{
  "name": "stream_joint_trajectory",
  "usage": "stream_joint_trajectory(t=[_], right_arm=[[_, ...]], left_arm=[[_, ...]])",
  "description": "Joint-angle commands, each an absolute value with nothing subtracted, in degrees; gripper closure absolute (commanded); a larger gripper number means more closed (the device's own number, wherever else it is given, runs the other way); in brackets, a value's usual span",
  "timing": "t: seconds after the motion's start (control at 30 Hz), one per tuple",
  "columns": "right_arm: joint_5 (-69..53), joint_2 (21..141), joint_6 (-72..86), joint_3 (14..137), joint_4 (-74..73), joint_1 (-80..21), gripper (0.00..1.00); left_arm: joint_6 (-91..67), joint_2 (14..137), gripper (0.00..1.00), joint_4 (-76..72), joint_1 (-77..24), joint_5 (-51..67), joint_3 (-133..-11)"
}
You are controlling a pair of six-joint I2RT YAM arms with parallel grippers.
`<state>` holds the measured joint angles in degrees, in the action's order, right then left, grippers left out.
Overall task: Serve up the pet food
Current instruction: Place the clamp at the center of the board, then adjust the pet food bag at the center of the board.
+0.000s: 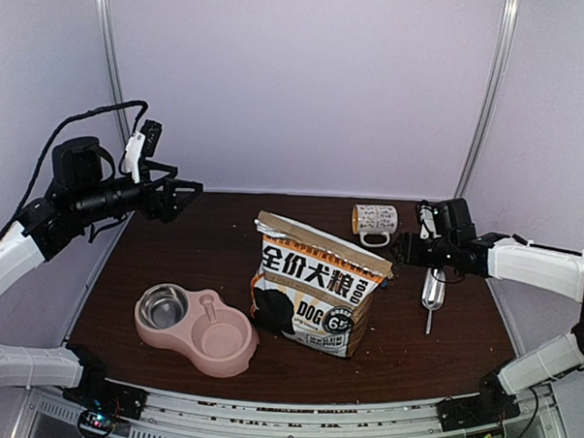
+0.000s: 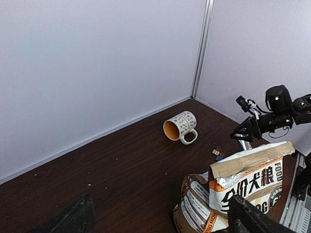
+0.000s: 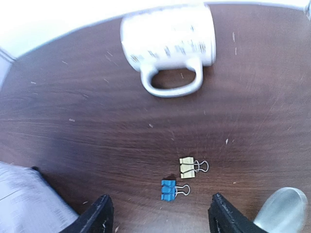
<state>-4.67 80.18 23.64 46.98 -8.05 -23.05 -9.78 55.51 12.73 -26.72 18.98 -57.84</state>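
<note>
The left hand [image 1: 184,192] hangs high over the tabletop's [image 1: 203,249] far left corner, its fingers spread wide with nothing between them. Below it, near the front edge, sits a pink double bowl [image 1: 248,350] with a steel insert [image 1: 162,308] in its left well. Just right of the bowl, mid-tabletop, a kraft-brown dog-food bag [image 1: 313,298] stands upright, its top flap folded over. The pet food itself is hidden from every view, so only the bag shows. Behind and to the right a white mug [image 1: 374,221] lies on its side, handle toward the front. Nearer lie two binder clips, close together: one yellow [image 3: 187,167], one blue [image 3: 168,189]. The right hand [image 3: 158,216] hovers just above them, fingers apart and gripping nothing. A silver scoop [image 1: 432,288] lies just beside it.
</note>
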Motion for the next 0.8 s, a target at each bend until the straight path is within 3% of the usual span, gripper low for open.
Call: stream_joint_trajectory(t=[0.0,0.13,0.3,0.77], right_arm=[[-5.87,70.09,18.28,48.12,-16.06,-23.04,0.28],[-7.55,62.35,15.58,52.68,-22.39,-26.46,0.21],[-4.05,58.25,12.12,59.85,-26.19,-38.22,0.15],[7.80,66.82,1.06,76.16,-33.03,-61.89,0.10]], left_arm=[[-10.33,54.28,0.02,8.36,-26.70,16.62,-57.13],[-10.48,54.18,0.02,7.88,-26.68,16.61,-56.79],[-10.30,53.88,0.02,7.41,-26.63,15.95,-56.29],[-9.93,53.06,0.02,7.38,-26.70,15.13,-56.07]])
